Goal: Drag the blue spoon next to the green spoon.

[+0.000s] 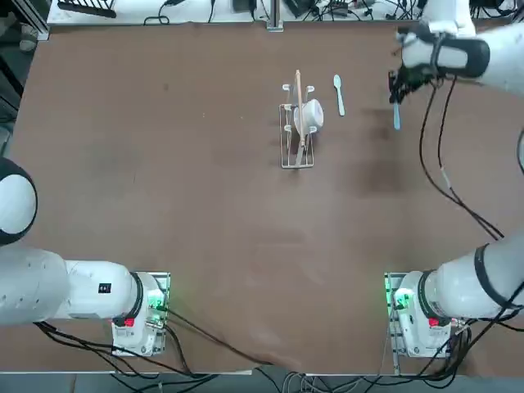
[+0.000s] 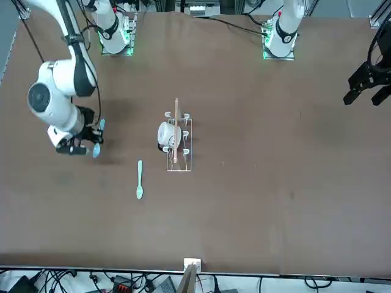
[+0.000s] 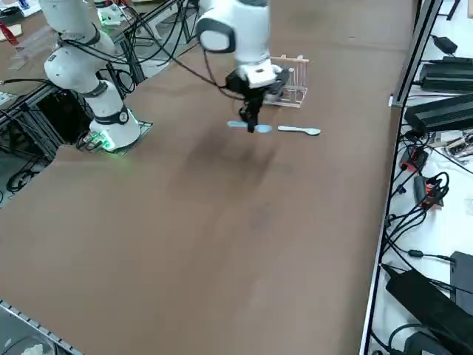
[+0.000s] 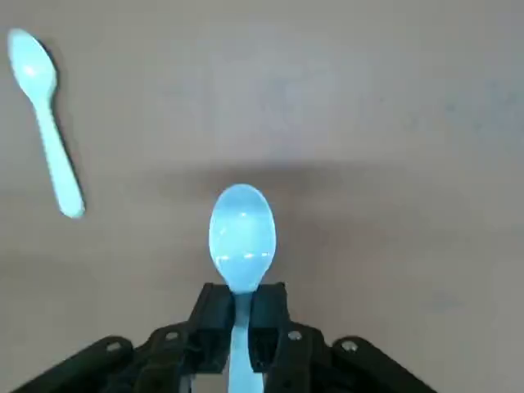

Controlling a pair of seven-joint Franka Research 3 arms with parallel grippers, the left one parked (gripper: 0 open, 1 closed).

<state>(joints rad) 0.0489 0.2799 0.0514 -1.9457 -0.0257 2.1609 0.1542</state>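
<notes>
My right gripper (image 4: 242,315) is shut on the thin handle of the blue spoon (image 4: 242,233), just behind its oval bowl. In the top view the gripper (image 1: 395,92) is at the table's far right, with the blue spoon's handle (image 1: 397,121) sticking out toward the robot's side. The green spoon (image 1: 338,94) lies flat on the table, a short way left of the gripper and apart from the blue spoon. In the front view the green spoon (image 2: 139,180) lies beside the gripper (image 2: 91,140). The blue spoon (image 3: 240,125) hangs clear above the table.
A small wire rack (image 1: 297,135) holding a white cup (image 1: 311,115) and a wooden stick stands just left of the green spoon. The brown table (image 1: 205,205) ends close behind the gripper, with cables and equipment past its far and right edges.
</notes>
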